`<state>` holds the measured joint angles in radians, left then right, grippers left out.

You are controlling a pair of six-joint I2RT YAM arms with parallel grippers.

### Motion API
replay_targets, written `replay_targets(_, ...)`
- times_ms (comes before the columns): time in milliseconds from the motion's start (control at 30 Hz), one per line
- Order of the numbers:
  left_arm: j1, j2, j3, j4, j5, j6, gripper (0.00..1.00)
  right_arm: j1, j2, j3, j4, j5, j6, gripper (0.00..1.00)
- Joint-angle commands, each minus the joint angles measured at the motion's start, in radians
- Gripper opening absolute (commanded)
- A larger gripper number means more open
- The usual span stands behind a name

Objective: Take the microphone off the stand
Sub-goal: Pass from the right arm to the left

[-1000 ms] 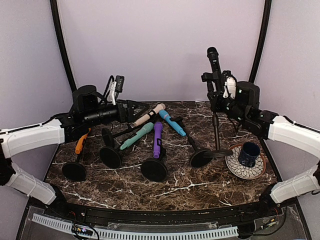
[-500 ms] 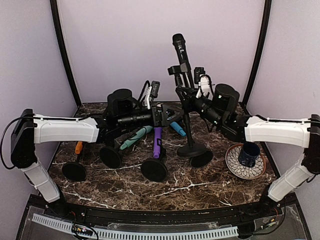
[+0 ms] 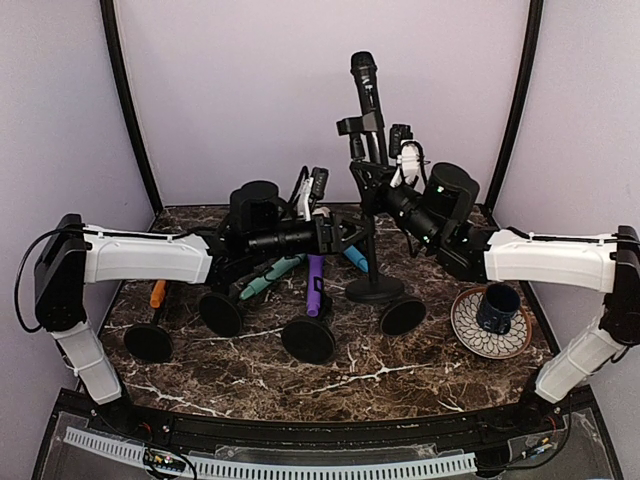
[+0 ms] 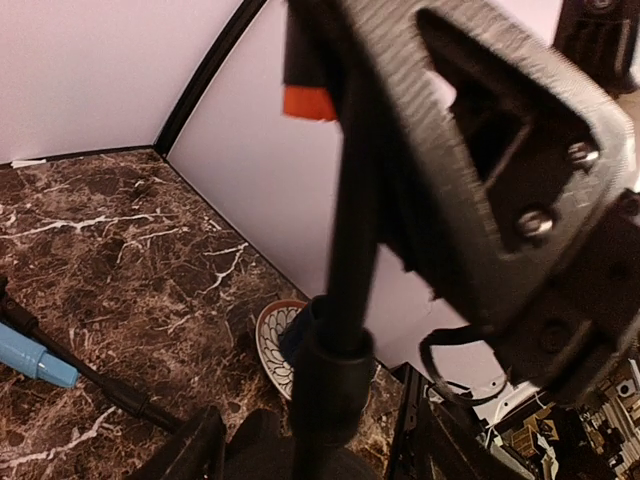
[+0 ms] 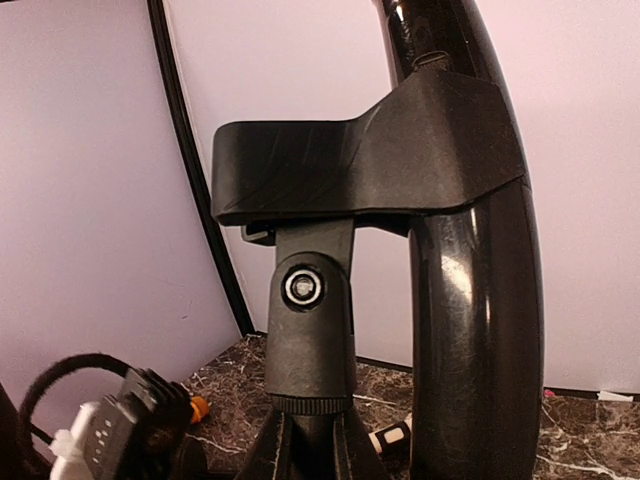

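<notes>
A black microphone (image 3: 364, 80) stands upright in the clip (image 3: 362, 125) of a black stand whose pole (image 3: 372, 245) runs down to a round base (image 3: 375, 290) above the marble table. My right gripper (image 3: 378, 188) is shut on the stand just under the clip. In the right wrist view its fingers (image 5: 272, 450) pinch the pole below the swivel joint (image 5: 308, 330), with the microphone (image 5: 475, 300) beside it. My left gripper (image 3: 360, 232) reaches in from the left at mid-pole. In the left wrist view the pole (image 4: 350, 220) passes between its spread fingers (image 4: 190, 450), with gaps on both sides.
Several coloured microphones on stands lie behind the left arm: teal (image 3: 272, 272), purple (image 3: 316, 280), blue (image 3: 347, 257), orange (image 3: 158, 294). The blue microphone's black base (image 3: 403, 315) lies right of the stand. A patterned plate (image 3: 470, 330) with a dark mug (image 3: 497, 305) sits at the right.
My right arm carried the stand from the right to the middle and stood it more upright. My left gripper reached right to the pole, its jaws narrowing around it.
</notes>
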<state>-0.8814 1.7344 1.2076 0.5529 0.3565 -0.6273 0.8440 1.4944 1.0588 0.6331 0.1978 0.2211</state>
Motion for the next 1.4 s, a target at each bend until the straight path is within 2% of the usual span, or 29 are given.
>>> replay_targets(0, -0.007, -0.025, -0.028, -0.018, -0.092, 0.036, 0.67, 0.01, -0.02, 0.075, 0.148, 0.014, 0.011, 0.0)
replay_targets(167, -0.007, -0.061, -0.074, 0.012, -0.122, 0.058, 0.73, 0.01, -0.023, 0.078, 0.132, 0.034, 0.015, 0.0)
replay_targets(333, -0.008, -0.023, -0.016, 0.006, -0.08, 0.062, 0.76, 0.01, -0.018, 0.071, 0.145, 0.019, 0.023, 0.0)
replay_targets(500, -0.008, 0.004, 0.029, 0.009, -0.056, 0.077, 0.84, 0.013, -0.023, 0.064, 0.148, 0.009, 0.015, 0.0)
replay_targets(700, -0.008, 0.029, 0.072, -0.014, -0.032, 0.097, 0.84, 0.012, -0.037, 0.053, 0.146, 0.014, -0.004, 0.0)
replay_targets(1067, -0.008, 0.063, 0.122, -0.022, 0.079, 0.166, 0.72, 0.012, -0.084, 0.017, 0.144, -0.034, -0.03, 0.0)
replay_targets(1367, -0.008, 0.072, 0.141, -0.019, 0.083, 0.209, 0.49, 0.013, -0.106, -0.018, 0.146, -0.072, -0.013, 0.0)
